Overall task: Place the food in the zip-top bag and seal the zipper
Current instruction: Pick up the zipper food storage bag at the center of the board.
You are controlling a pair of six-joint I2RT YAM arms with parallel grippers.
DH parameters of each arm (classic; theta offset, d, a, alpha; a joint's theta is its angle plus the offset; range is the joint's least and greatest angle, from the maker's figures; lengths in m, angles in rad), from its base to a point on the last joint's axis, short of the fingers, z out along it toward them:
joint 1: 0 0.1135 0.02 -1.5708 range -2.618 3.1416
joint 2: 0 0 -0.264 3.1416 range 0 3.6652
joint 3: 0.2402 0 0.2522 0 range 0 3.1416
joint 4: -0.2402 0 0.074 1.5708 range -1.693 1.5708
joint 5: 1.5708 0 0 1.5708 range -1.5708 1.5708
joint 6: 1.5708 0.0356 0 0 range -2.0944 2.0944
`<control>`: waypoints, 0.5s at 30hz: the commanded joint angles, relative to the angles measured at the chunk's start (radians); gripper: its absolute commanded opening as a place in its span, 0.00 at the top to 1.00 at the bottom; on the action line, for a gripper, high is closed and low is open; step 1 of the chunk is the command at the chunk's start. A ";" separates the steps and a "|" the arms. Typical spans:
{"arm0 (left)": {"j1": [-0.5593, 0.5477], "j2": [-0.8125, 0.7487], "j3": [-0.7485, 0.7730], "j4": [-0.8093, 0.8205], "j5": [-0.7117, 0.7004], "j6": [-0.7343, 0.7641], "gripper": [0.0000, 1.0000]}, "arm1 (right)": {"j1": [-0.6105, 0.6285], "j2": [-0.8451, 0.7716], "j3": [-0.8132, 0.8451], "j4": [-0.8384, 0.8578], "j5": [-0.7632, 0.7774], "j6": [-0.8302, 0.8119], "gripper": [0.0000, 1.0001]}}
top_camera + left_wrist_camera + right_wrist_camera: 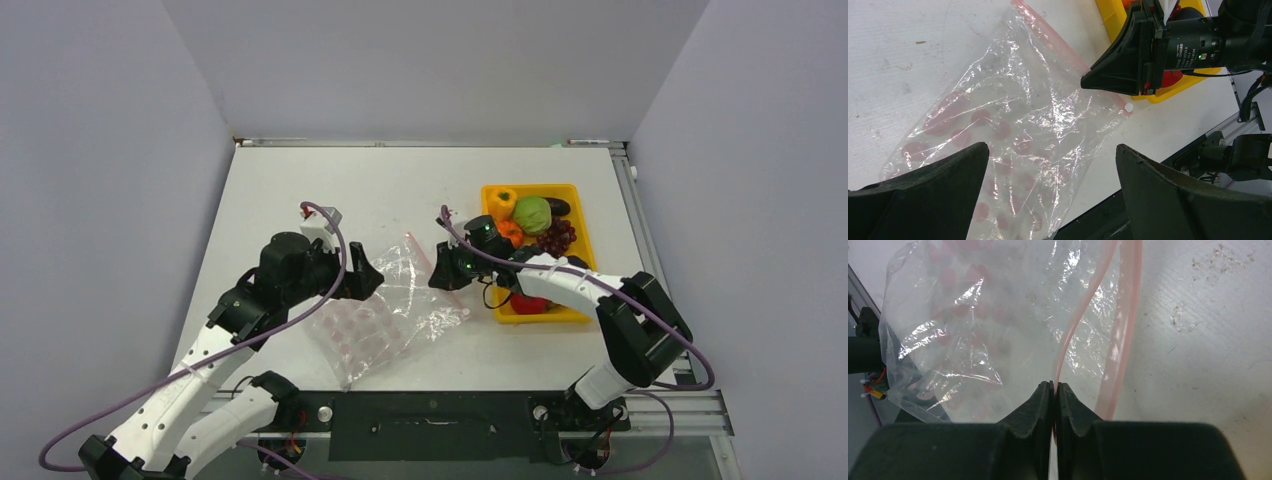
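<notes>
1. Closest to the arm bases, the zip-top bag (372, 322) lies crinkled on the white counter (300, 190). Its pink-dotted end points toward the near edge and its mouth faces away, toward the right.
2. The left fingers (368, 276) hang over the bag's left side, above the dotted plastic. They are spread as wide as they go and hold nothing.
3. Across the bag, the right fingers (1053, 390) are pressed tight together. They pinch one lip of the zipper (1074, 327), the pinkish-red strip along the mouth. The wrist view shows that lip curving up into the grip while the other lip lies apart from it on the counter, so the mouth gapes there.
4. Farther right stands a yellow tray (577, 192) with all the food in it.
5. At its near end, a red piece (528, 303) shows partly under the right arm.
6. In the middle are an orange piece (512, 232) and the dark red grape bunch (557, 238).
7. At the far end sit the yellow bell pepper (502, 202), a green piece (532, 215) and the dark eggplant (558, 207).
</notes>
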 commanded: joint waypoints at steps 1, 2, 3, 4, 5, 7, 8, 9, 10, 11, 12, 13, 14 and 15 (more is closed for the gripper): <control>0.003 0.016 0.042 0.047 0.053 -0.024 0.04 | 0.052 -0.089 0.025 -0.018 0.107 -0.011 0.95; 0.003 0.023 0.053 0.047 0.058 -0.029 0.04 | 0.068 -0.106 0.035 -0.030 0.144 -0.018 0.95; 0.003 0.030 0.064 0.045 0.065 -0.032 0.04 | 0.085 -0.120 0.044 -0.048 0.180 -0.023 0.95; 0.003 0.039 0.078 0.042 0.072 -0.035 0.04 | 0.102 -0.135 0.055 -0.058 0.207 -0.029 0.95; 0.003 0.046 0.092 0.038 0.076 -0.036 0.04 | 0.116 -0.150 0.064 -0.069 0.239 -0.033 0.95; 0.003 0.065 0.117 0.032 0.083 -0.040 0.04 | 0.140 -0.179 0.083 -0.085 0.297 -0.038 0.95; 0.003 0.077 0.130 0.029 0.089 -0.041 0.04 | 0.151 -0.197 0.091 -0.092 0.323 -0.041 0.95; 0.003 0.084 0.139 0.029 0.091 -0.044 0.04 | 0.160 -0.211 0.098 -0.096 0.354 -0.041 0.95; 0.003 0.093 0.148 0.027 0.093 -0.049 0.04 | 0.166 -0.225 0.101 -0.099 0.376 -0.039 0.95; 0.003 0.102 0.156 0.024 0.096 -0.052 0.04 | 0.171 -0.237 0.104 -0.101 0.397 -0.037 0.95; 0.003 0.110 0.166 0.020 0.097 -0.057 0.04 | 0.177 -0.249 0.104 -0.101 0.413 -0.034 0.95; 0.004 0.119 0.174 0.016 0.096 -0.061 0.04 | 0.182 -0.262 0.103 -0.098 0.428 -0.030 0.95; 0.004 0.126 0.182 0.011 0.095 -0.063 0.04 | 0.189 -0.275 0.099 -0.092 0.440 -0.026 0.95; 0.004 0.133 0.191 0.007 0.094 -0.071 0.04 | 0.195 -0.290 0.094 -0.084 0.456 -0.023 0.95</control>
